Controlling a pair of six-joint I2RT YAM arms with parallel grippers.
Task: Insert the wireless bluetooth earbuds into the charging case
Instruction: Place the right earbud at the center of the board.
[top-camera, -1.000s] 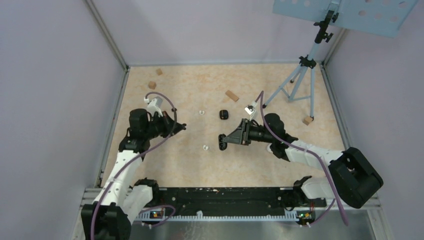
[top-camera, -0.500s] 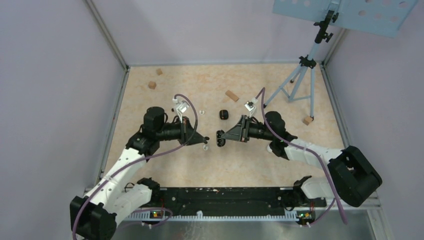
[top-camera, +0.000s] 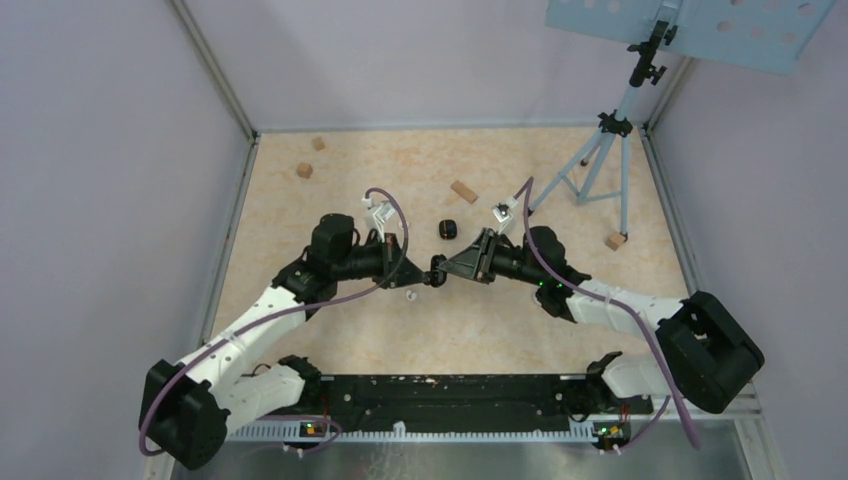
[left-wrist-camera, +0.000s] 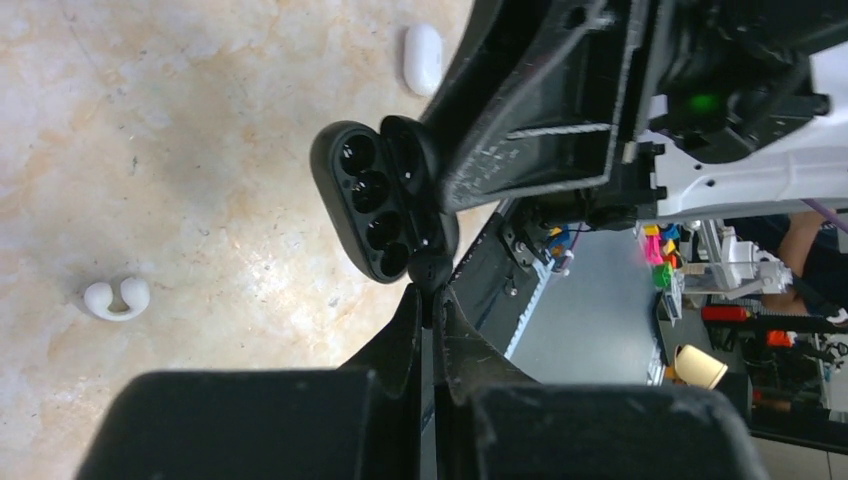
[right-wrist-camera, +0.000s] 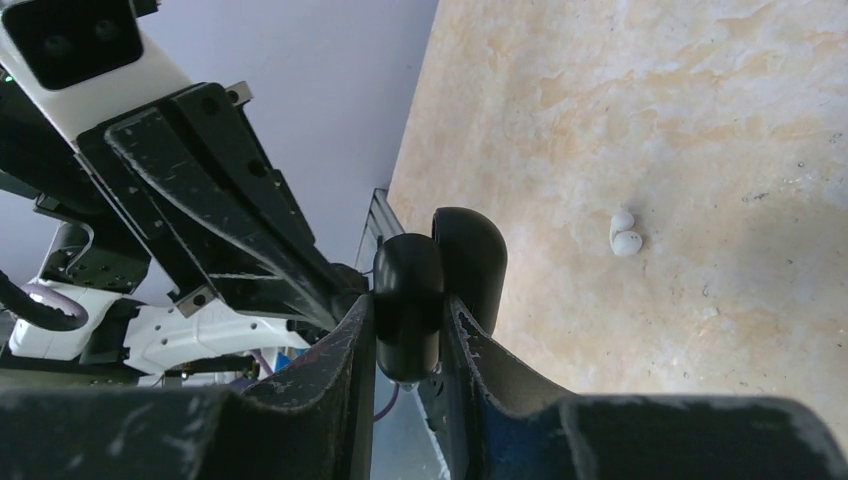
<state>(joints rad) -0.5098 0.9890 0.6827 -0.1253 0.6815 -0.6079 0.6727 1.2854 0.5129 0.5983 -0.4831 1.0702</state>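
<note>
Surface: a beige marbled table, edged with aluminium rails.
Room: plain lavender walls on three sides. A blue tripod stands at the far right corner under a blue perforated panel.
Wooden blocks: four tan wooden blocks lie on the table: two at the far left, one far centre, one by a tripod foot.
Cases: two, both black. The charging case is held open in the air over the middle of the table. A second black case lies on the table just beyond it.
Earbuds: the top view shows one white earbud on the table, just on the near side of the meeting tips. The left wrist view shows a C-shaped white bud and, farther on, a white oblong piece; what that piece is I cannot tell.
Left arm: reaches forward and to the right, wrist about level, tip pointing right.
Right arm: reaches forward and to the left, tip pointing left, so the two arms meet tip to tip.
Left end effector: fingers pressed together, tips at one end of the open case. A dark rounded lump sits there; whether it is a bud or part of the case cannot be told.
Right end effector: clamped on one half of the charging case, with the other half hinged open beside it and the wells facing the left arm.
</note>
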